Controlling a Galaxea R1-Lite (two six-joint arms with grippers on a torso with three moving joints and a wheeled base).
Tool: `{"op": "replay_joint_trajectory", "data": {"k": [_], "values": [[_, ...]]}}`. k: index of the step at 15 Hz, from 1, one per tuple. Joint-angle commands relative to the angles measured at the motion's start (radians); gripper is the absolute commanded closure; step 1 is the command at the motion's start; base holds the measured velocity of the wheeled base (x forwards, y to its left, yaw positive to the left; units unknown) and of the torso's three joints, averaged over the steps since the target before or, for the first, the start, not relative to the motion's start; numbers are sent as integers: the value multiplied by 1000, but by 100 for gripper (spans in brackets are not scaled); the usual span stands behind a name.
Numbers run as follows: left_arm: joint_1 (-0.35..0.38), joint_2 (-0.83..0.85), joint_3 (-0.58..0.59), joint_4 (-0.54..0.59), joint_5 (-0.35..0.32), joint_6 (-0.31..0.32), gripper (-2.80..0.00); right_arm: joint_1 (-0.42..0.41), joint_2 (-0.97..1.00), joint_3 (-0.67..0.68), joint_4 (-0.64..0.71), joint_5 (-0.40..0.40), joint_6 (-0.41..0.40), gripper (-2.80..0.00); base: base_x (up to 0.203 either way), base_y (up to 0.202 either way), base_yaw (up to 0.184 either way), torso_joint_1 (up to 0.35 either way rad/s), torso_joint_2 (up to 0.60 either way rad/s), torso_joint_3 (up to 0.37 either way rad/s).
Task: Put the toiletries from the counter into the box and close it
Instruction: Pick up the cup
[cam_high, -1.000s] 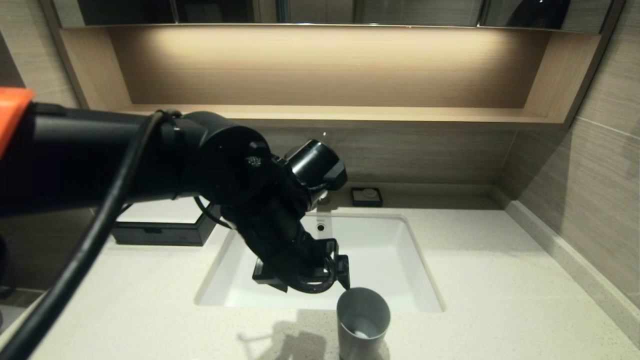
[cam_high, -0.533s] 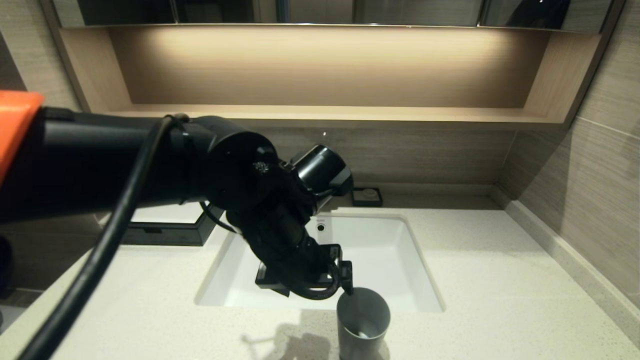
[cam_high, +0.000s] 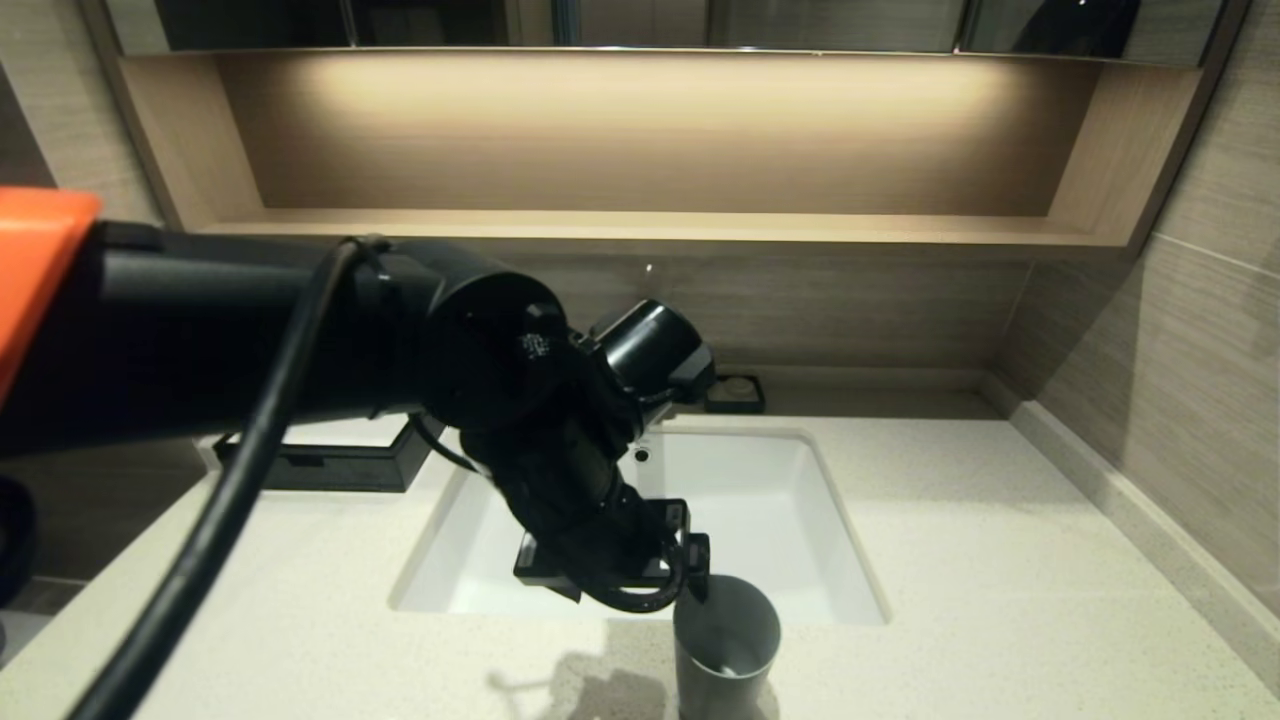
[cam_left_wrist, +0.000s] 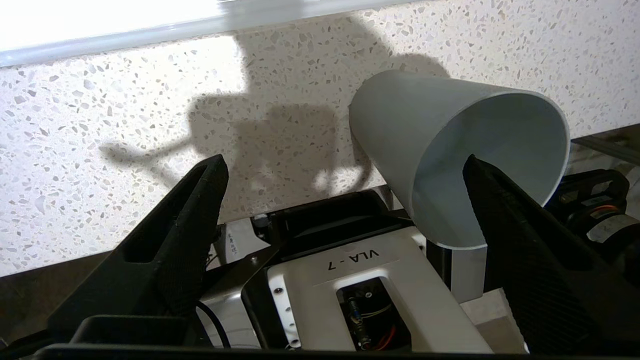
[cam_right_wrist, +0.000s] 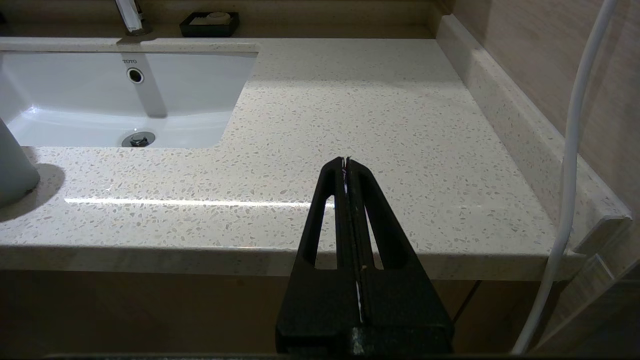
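Low in the head view's centre, the left gripper hangs wide-fingered at the grey cup rim: one finger should slip inside cleanly before closing; right gripper parked, fingers pressed together.

Your left gripper hangs spread wide at the grey cup, one finger crowding its rim. Bare counter right of the basin gives free passage. The left arm blocks the box.
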Motion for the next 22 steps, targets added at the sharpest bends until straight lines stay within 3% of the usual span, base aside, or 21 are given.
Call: {"op": "replay_joint_trajectory", "data": {"k": [1,22], "values": [[-2,2,1,4,12,-4,-280,0,-1,0,-1,0,0,0,0,0,0,0,0,0],[-4,33,-6,-2,62,-7,-280,0,-1,1,-1,0,0,0,0,0,0,0,0,0]]}}
